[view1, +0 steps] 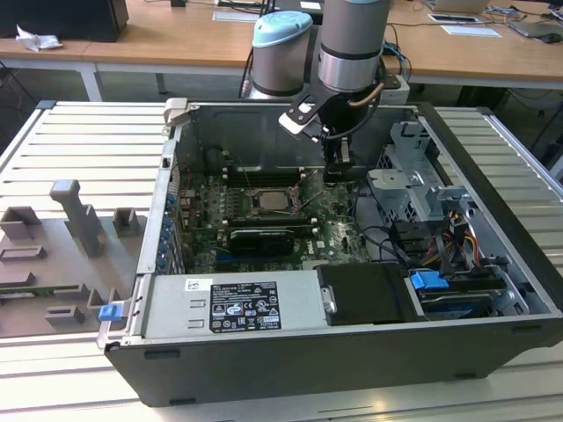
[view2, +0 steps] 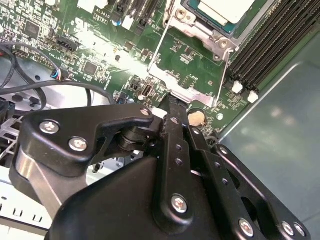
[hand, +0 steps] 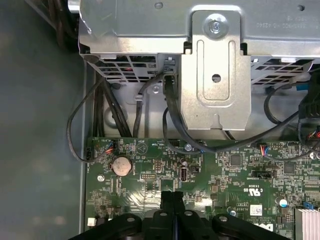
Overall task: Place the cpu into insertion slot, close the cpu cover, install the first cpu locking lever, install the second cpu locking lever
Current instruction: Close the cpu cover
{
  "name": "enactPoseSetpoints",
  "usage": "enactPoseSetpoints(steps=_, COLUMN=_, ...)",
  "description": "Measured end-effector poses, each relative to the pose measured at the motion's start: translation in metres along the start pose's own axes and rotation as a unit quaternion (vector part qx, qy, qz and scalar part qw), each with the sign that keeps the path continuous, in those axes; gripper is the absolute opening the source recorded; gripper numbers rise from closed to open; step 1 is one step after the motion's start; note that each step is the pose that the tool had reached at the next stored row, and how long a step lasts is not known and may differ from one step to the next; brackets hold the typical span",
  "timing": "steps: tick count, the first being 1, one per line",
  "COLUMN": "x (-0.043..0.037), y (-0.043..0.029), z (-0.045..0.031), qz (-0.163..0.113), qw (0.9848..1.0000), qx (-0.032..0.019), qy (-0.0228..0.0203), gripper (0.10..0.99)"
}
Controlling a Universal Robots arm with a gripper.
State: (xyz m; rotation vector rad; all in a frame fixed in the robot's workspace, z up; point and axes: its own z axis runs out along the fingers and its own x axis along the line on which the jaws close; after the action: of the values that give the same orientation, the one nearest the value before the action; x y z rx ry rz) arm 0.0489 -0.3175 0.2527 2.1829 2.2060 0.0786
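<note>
Jaws are pressing flat against each other with nothing between them, which shows best in the first wrist view, where the two black fingers (hand: 167,202) are meeting along a thin seam. The arm (view1: 350,53) is reaching down from the far side into the open computer case (view1: 290,369), which is lying on the slatted worktop (view1: 79,141). The jaws are hanging low over the green motherboard (view1: 339,230), just to the exterior view's right of the socket. The cpu (view1: 268,200) is sitting in that socket near the middle of the board, and its pale metal top (view2: 225,7) is facing up in the second wrist view. The cpu cover (view2: 212,36) is appearing to stand open, tilted up from the socket as a silver frame. A thin wire lever (view2: 159,47) is running along the side of the socket nearest the jaws; whether it is latched cannot be told. The fingertips are hovering just beside a round coin battery (view2: 196,118), seen in both wrist views (hand: 121,165), well apart from the cpu. Beyond the board edge a folded metal drive cage (hand: 215,75) is standing with black cables (hand: 75,130) looping beneath it. A grey power supply (view1: 229,303) is filling the near side of the case, and grey fixtures (view1: 79,220) are sitting on the worktop at the exterior view's left.
</note>
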Motion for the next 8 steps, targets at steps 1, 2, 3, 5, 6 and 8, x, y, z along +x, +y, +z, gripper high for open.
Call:
enactPoseSetpoints(steps=1, x=0.0, y=-0.0012, z=0.0, qz=0.0, qw=1.0, qx=0.0, qy=0.0001, gripper=0.106)
enactPoseSetpoints(steps=2, x=0.0, y=-0.0017, z=0.0, qz=0.0, qw=1.0, qx=0.0, qy=0.0001, gripper=0.106)
enactPoseSetpoints(steps=3, x=0.0001, y=-0.0017, z=-0.0001, qz=0.0, qw=1.0, qx=0.0, qy=0.0001, gripper=0.106)
enactPoseSetpoints(steps=5, x=0.0001, y=-0.002, z=-0.0001, qz=0.0, qw=1.0, qx=0.0, qy=0.0001, gripper=0.106)
enactPoseSetpoints(steps=6, x=0.0001, y=-0.0022, z=-0.0001, qz=0.0, qw=1.0, qx=0.0, qy=0.0001, gripper=0.106)
enactPoseSetpoints(steps=8, x=0.0001, y=-0.0029, z=-0.0001, qz=0.0, qw=1.0, qx=0.0, qy=0.0001, gripper=0.106)
